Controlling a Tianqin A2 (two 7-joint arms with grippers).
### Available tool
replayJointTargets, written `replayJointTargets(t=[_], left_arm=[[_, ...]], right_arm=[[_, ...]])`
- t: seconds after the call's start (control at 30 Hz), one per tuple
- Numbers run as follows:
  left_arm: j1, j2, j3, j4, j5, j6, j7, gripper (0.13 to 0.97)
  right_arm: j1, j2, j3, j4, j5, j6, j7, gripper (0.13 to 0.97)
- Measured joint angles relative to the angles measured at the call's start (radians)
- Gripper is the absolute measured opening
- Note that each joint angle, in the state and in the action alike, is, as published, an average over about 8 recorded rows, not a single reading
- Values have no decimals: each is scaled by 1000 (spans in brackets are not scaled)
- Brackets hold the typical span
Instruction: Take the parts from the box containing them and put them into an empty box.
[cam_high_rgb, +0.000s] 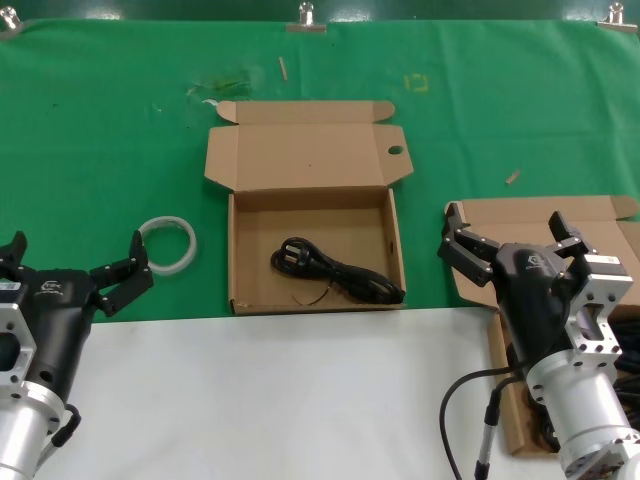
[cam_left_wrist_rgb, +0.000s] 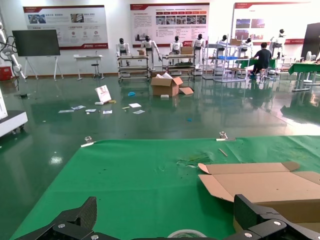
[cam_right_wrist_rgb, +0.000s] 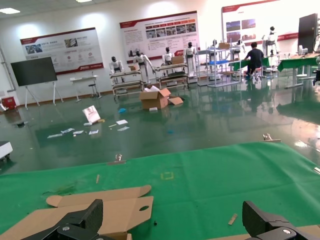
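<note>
The box with the round-holed lid flap lies open at the middle of the green cloth. One black coiled cord lies in it near its front wall. The other box is at the right, mostly hidden under my right arm, and dark cords show at its right side. My right gripper hangs open over that box's lid, holding nothing. My left gripper stands open at the left, beside the white ring. The holed lid lies ahead of the right gripper in the right wrist view. The left gripper is empty.
A white ring lies on the green cloth left of the middle box and also shows as the ring in the left wrist view. Small wooden chips lie on the cloth. A white table surface fills the front.
</note>
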Motion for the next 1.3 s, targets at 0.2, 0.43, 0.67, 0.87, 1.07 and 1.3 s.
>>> replayJointTargets(t=[0.2, 0.43, 0.67, 0.87, 1.07, 1.3], left_arm=[[0, 0, 0, 0, 0, 0, 0, 965], [0, 0, 0, 0, 0, 0, 0, 965], [0, 0, 0, 0, 0, 0, 0, 965], [0, 0, 0, 0, 0, 0, 0, 965], [0, 0, 0, 0, 0, 0, 0, 965], [0, 0, 0, 0, 0, 0, 0, 965]], right_arm=[[0, 0, 0, 0, 0, 0, 0, 966], [0, 0, 0, 0, 0, 0, 0, 966], [0, 0, 0, 0, 0, 0, 0, 966], [0, 0, 0, 0, 0, 0, 0, 966], [0, 0, 0, 0, 0, 0, 0, 966], [0, 0, 0, 0, 0, 0, 0, 966]])
